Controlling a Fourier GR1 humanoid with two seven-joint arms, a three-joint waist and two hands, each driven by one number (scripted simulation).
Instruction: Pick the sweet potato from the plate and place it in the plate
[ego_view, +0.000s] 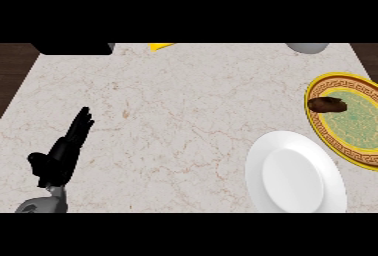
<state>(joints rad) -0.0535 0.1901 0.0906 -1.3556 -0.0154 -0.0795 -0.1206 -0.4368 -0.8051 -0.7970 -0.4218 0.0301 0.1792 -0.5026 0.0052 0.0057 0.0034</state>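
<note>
A dark brown sweet potato (328, 104) lies on the left part of an ornate plate (363, 150) with a gold patterned rim and green centre, at the right edge of the counter. A plain white plate (295, 175) sits just in front and to the left of it, slightly overlapping its rim. My left hand (65, 150) rests at the lower left, fingers straight and pointing away from me, holding nothing. It is far from both plates. My right hand does not show.
A black object (74, 48) sits at the counter's far left corner. A yellow item (161, 46) peeks in at the far edge, and a grey round object (308, 47) stands at the far right. Dark floor borders the marble counter (177, 115) left and right.
</note>
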